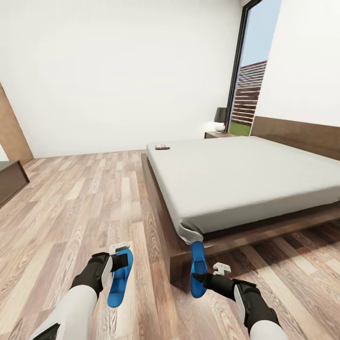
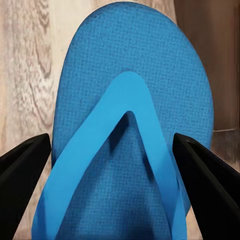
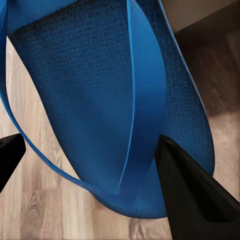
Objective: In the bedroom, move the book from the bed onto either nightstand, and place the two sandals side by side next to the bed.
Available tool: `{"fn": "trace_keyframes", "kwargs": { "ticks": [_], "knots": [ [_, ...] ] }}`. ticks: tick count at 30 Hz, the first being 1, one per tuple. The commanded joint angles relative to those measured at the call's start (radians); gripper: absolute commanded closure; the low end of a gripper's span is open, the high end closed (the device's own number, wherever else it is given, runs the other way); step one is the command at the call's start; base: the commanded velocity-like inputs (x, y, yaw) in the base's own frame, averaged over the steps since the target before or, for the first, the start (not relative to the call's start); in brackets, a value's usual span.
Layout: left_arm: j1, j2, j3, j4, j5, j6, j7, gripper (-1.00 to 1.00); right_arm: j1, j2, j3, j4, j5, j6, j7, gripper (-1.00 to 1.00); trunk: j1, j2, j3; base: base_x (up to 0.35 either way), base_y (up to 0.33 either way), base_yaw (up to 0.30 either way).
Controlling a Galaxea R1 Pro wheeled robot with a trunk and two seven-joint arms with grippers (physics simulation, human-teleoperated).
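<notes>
While the book (image 1: 162, 147) lay on the bed (image 1: 245, 179), a sandal was clamped in each gripper: left gripper (image 2: 117, 165) on left sandal (image 1: 119, 277), right gripper (image 3: 87, 160) on right sandal (image 1: 198, 269).

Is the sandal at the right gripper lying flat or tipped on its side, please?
Roughly flat. In the head view the right sandal shows its top face by the bed corner, at the right gripper; the left sandal faces up.

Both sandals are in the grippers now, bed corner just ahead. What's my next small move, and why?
Probably lower both arms to the floor beside the bed. The left gripper and right gripper each hold a sandal, pointing the same way near the bed's corner.
</notes>
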Motion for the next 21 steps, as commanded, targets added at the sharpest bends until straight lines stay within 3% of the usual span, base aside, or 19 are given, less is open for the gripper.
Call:
{"fn": "trace_keyframes", "kwargs": {
  "ticks": [1,6,21],
  "knots": [
    [-0.001,-0.001,0.008,-0.003,-0.009,0.005,-0.009,1.00,-0.001,0.001,-0.008,-0.002,0.006,0.006,0.010,1.00,0.000,0.000,-0.001,0.111,-0.110,0.002],
    [-0.001,-0.001,0.008,-0.003,-0.003,0.004,-0.009,1.00,-0.001,0.001,-0.008,-0.002,0.006,0.006,0.009,1.00,0.000,0.000,-0.001,0.114,-0.111,0.041],
    [-0.001,-0.001,0.008,-0.003,-0.002,0.004,-0.009,1.00,-0.001,0.001,-0.008,-0.002,0.006,0.006,0.009,1.00,0.000,0.000,-0.001,0.044,-0.162,0.165]
  ]
}}
